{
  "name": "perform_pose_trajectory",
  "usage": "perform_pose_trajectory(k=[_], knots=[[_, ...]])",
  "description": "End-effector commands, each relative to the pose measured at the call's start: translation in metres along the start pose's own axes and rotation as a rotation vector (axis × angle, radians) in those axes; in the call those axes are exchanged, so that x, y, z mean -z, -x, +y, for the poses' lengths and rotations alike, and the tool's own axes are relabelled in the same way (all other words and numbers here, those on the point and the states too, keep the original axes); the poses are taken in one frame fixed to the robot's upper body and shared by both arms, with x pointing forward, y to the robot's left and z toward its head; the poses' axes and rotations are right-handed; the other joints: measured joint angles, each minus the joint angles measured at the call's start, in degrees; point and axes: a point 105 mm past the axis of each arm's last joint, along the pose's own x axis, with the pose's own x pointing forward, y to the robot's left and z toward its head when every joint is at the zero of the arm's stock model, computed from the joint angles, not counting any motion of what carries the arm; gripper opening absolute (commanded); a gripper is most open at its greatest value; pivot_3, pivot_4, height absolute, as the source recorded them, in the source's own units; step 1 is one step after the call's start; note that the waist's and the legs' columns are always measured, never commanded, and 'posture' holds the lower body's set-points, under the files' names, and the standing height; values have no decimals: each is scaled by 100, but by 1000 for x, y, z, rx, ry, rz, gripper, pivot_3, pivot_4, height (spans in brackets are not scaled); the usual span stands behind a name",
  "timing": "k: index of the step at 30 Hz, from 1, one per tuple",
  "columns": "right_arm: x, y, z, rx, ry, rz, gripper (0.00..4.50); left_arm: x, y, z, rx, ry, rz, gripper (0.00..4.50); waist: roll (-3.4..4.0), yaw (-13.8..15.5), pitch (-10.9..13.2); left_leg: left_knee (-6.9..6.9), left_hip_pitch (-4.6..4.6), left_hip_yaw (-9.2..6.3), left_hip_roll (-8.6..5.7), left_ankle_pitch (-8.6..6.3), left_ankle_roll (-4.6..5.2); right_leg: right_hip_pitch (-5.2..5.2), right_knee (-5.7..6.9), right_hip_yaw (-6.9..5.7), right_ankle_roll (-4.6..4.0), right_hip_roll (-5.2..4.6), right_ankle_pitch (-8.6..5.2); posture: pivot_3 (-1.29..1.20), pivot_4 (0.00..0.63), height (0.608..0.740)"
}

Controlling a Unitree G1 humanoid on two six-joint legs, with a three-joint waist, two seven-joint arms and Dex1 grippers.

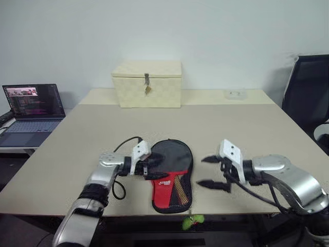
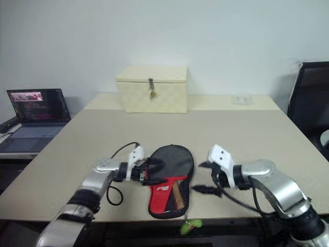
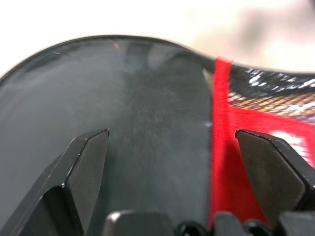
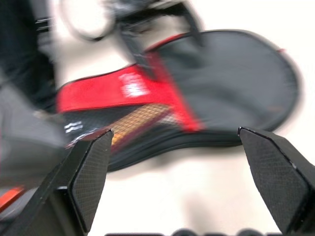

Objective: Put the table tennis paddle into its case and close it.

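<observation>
Beige desk (image 1: 216, 128) carries the case (image 1: 172, 175) flat near its front edge — left gripper (image 1: 149, 167) at its left rim, fingers wide, right gripper (image 1: 213, 172) just beside it, fingers wide, empty.

Beige table (image 1: 247, 128) against a plain white wall (image 1: 205, 31) (black office chair (image 1: 308, 95) beside it), open laptop (image 1: 32, 110) alongside

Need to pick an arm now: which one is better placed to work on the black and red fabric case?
Probably left: the left gripper sits at the black and red fabric case; the right gripper hangs apart.
</observation>
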Motion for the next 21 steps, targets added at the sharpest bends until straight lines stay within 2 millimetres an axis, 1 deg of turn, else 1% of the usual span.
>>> perform_pose_trajectory(k=[1, 4, 6, 8, 9, 11, 12, 16, 19, 21], knots=[[-11, -3, -26, 100, 46, -97, 4478, -35, 36, 2, -202, 7, -134, 4500, 0, 15, 0, 2, -11, -5, 0, 0, 0, -8, -3, 1, -1, -1, 0, 0, 150, 740], [-4, -4, -47, 146, 23, -127, 4478, -33, 62, -13, -344, 60, -140, 4500, 3, 9, 2, 3, -18, 3, -6, 0, 0, -17, -4, 6, -1, -10, 0, 0, 150, 740], [3, 0, -56, 155, 12, -129, 4478, -31, 73, -20, -402, 80, -124, 4500, 3, 25, 3, 3, -19, 6, -6, 0, 0, -17, -6, 7, -1, -12, 1, 0, 150, 740], [15, 10, -71, 195, -12, -113, 4478, -32, 81, -25, -450, 88, -116, 4500, 2, 90, 9, 4, -19, 1, -7, 0, 0, -16, -3, 6, -2, -12, 1, 0, 150, 740], [22, 17, -77, 215, -17, -96, 4478, -33, 83, -26, -463, 86, -110, 4500, 4, 124, 13, 5, -19, -3, -7, 0, -1, -15, -3, 6, -6, -12, 3, 0, 150, 740], [32, 31, -89, 249, -34, -78, 4478, -36, 79, -27, -466, 80, -102, 4500, 12, 186, 20, 11, -16, -15, -10, 2, -2, -1, -5, -4, -9, -11, 5, 0, 150, 740], [35, 40, -95, 274, -40, -71, 4478, -38, 77, -25, -462, 72, -100, 4500, 12, 194, 20, 13, -12, -18, -13, 2, -2, 7, -6, -6, -9, -12, 5, 0, 150, 740], [40, 58, -107, 326, -56, -62, 4478, -41, 66, -21, -440, 53, -88, 4500, 15, 170, 22, 9, -5, -1, -14, 2, -3, 9, -7, -4, -8, -9, 5, 0, 150, 740], [42, 64, -102, 354, -59, -41, 4478, -32, 68, -19, -438, 64, -68, 4500, 17, 112, 22, 2, -3, 7, -11, 1, -2, 5, -7, -1, -9, -8, 5, 0, 150, 740], [44, 67, -102, 352, -50, -22, 4478, -33, 65, -18, -440, 68, -78, 4500, 19, 94, 24, 0, -1, 13, -5, 1, -1, 3, -6, 3, -10, -5, 4, 0, 150, 740]])
